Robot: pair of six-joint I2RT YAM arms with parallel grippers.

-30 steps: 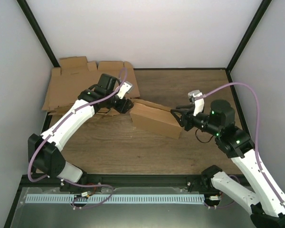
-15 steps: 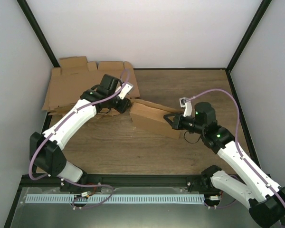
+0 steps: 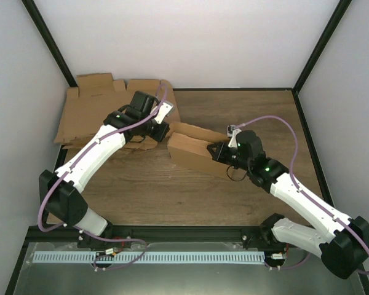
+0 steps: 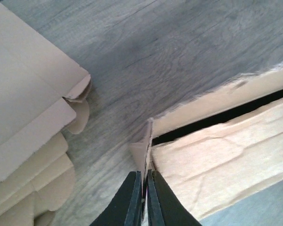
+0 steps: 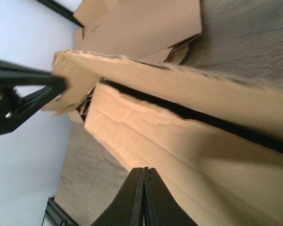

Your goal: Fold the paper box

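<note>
The paper box is a shallow brown cardboard box lying mid-table, its long front flap folded down and its long back flap still standing up, with a dark slit between them. My left gripper is at the box's left end. In the left wrist view it is shut on the thin upright end wall of the box. My right gripper is over the box's right part. In the right wrist view it is shut and empty, its tip against the box's top flap.
A pile of flat brown cardboard blanks lies at the back left, just behind the left gripper; it also shows in the left wrist view and the right wrist view. Black frame rails border the wooden table.
My right arm has swung left, from beside the box's right end onto its top. My left gripper has shifted slightly back, still at the box's left end.
</note>
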